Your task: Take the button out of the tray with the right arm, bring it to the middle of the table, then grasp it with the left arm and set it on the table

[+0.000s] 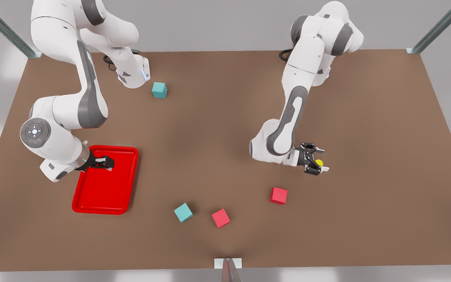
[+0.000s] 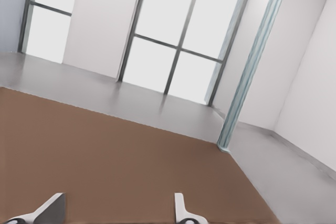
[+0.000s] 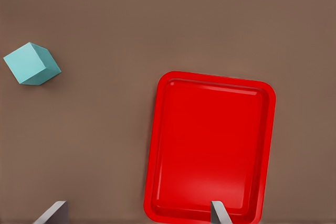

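The table (image 1: 225, 129) is big, flat and brown. The red tray (image 1: 104, 196) lies on it at about 8 o'clock from the middle of the table in the front view.

The right arm (image 1: 65, 113) reaches down over the tray. The right gripper (image 1: 104, 162) hangs above the tray's far end. In the right wrist view, the right gripper (image 3: 136, 211) has its two fingers far apart with nothing between them. Past them lie the tray (image 3: 210, 150) with its bare red floor and a teal cube (image 3: 32, 64) on the table beside it.

The left arm (image 1: 300, 98) bends down to about 4 o'clock from the middle of the table. The left gripper (image 1: 316, 159) is low and tipped on its side. The button (image 1: 319, 162) is right there at the fingers, and its yellow cap shows between them. In the left wrist view, the left gripper (image 2: 118, 211) has its fingers apart, so it is not squeezing the button. I cannot tell if the button touches the table or a finger.

Four cubes sit on the table in the front view. One teal cube (image 1: 159, 89) is at 11 o'clock. A second teal cube (image 1: 183, 212) and a red cube (image 1: 220, 217) are near 6 o'clock. Another red cube (image 1: 279, 195) is at 5 o'clock, near the left gripper.
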Tool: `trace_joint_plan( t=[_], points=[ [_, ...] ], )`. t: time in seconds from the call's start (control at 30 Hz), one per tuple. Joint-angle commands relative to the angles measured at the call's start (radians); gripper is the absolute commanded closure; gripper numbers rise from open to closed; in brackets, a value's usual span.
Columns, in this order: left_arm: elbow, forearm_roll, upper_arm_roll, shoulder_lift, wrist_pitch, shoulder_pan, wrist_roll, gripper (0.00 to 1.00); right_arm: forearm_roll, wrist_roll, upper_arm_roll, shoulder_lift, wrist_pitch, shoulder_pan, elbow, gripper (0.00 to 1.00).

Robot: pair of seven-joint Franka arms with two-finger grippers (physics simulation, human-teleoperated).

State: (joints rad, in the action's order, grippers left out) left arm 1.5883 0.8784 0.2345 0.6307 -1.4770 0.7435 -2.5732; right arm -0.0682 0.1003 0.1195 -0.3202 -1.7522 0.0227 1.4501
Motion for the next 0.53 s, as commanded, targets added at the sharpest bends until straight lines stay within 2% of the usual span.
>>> trace_joint_plan(
  t=[0.0, 0.03, 0.07, 0.1, 0.13, 0.2, 0.27, 0.3, 0.33, 0.5],
  points=[
    [-0.168, -0.577, 0.003, -0.08, -0.074, -0.081, 2.257, 0.0, 0.004, 0.004, 0.0, 0.001, -0.001, 0.003, -0.001, 0.0],
    [-0.274, -0.853, 0.003, -0.082, 0.003, -0.176, 2.466, 0.0, 0.002, 0.001, 0.0, 0.001, -0.001, 0.0, -0.001, 0.0],
    [-0.436, -0.983, 0.003, -0.082, 0.187, -0.24, 2.601, 0.0, 0.002, 0.001, 0.0, 0.001, -0.001, 0.002, -0.001, 0.0],
    [-0.514, -0.983, 0.005, -0.098, 0.285, -0.274, 2.731, 0.0, 0.005, -0.001, 0.0, 0.001, 0.0, -0.001, -0.001, 0.0],
    [-0.507, -0.966, -0.003, -0.231, 0.296, -0.338, 2.789, 0.0, 0.002, -0.001, 0.0, 0.001, 0.0, 0.0, -0.001, 0.0],
    [-0.392, -0.895, -0.058, -0.442, 0.291, -0.412, 2.832, 0.0, 0.005, -0.002, 0.0, 0.001, 0.0, -0.004, -0.001, 0.0],
    [-0.366, -0.862, -0.06, -0.5, 0.276, -0.42, 2.897, 0.0, 0.005, -0.001, 0.0, 0.001, 0.0, -0.003, -0.001, 0.0],
    [-0.276, -0.802, -0.141, -0.555, 0.196, -0.443, 2.885, 0.0, 0.005, -0.002, 0.0, 0.001, 0.0, -0.003, -0.001, 0.0],
    [-0.248, -0.799, -0.155, -0.574, 0.169, -0.45, 2.885, 0.0, 0.002, -0.004, 0.0, 0.001, 0.0, -0.004, -0.001, 0.0],
    [-0.235, -0.805, -0.153, -0.575, 0.176, -0.452, 2.947, 0.0, -0.001, -0.005, 0.0, 0.001, 0.0, -0.007, -0.001, 0.0]
  ],
)
